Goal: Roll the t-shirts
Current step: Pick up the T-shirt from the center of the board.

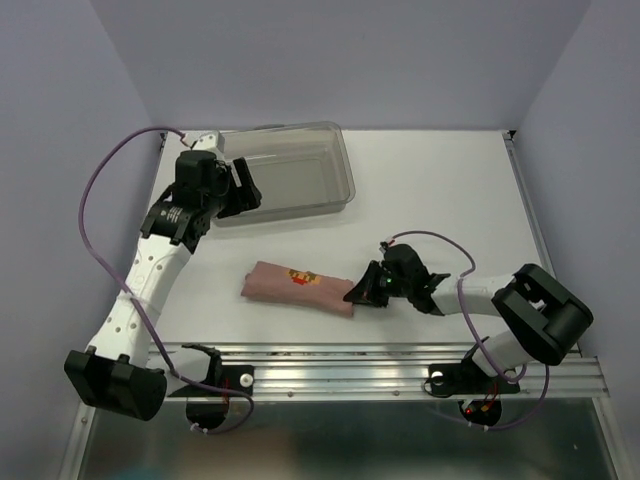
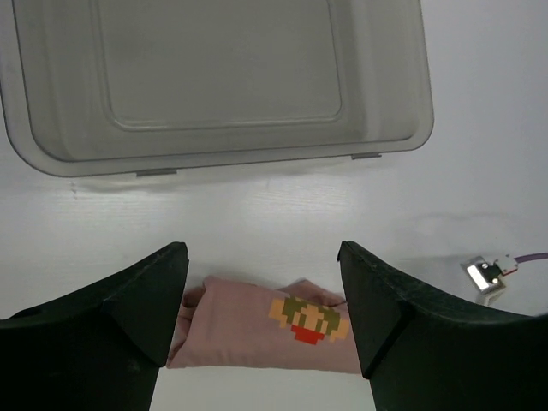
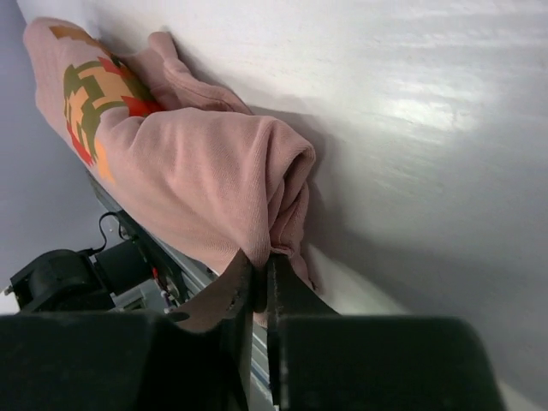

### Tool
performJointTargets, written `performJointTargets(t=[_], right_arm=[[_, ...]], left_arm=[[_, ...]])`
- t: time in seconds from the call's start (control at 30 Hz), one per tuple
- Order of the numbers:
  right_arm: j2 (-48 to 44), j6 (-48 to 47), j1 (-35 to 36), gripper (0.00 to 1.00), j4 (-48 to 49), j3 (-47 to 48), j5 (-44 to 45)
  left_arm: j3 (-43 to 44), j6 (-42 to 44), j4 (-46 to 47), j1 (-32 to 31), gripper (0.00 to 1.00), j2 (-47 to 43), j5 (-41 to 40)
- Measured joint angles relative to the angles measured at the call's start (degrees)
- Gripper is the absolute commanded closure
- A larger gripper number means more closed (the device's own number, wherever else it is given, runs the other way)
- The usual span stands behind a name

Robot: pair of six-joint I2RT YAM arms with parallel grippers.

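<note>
The dusty-pink t-shirt (image 1: 290, 285) lies rolled into a short bundle near the table's front, its pixel print facing up. My right gripper (image 1: 362, 290) sits low at the roll's right end. In the right wrist view its jaws (image 3: 261, 257) are shut on a fold of the shirt's (image 3: 197, 171) end. My left gripper (image 1: 243, 187) hovers open over the front edge of the bin, well behind the roll. In the left wrist view the roll (image 2: 240, 330) shows far below between the spread fingers (image 2: 154, 291), untouched by them.
A clear grey plastic bin (image 1: 347, 178) stands at the back of the table, seen also in the left wrist view (image 2: 257, 156). An aluminium rail (image 1: 400, 365) runs along the near edge. A small connector on a purple cable (image 2: 488, 274) sits on top of my right gripper.
</note>
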Motion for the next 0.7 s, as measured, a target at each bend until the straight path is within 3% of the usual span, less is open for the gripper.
performJointTargets(t=[0.33, 0.7], right_arm=[[-0.3, -10.2, -8.5, 0.99, -5.2, 2.5, -2.9], [0.9, -23.4, -11.2, 0.99, -15.0, 8.5, -4.5]], left_arm=[[-24.1, -4.9, 0.7, -1.7, 0.18, -4.9, 6.1], [-39.0, -17.5, 10.3, -5.1, 0.17, -9.3, 8.8]])
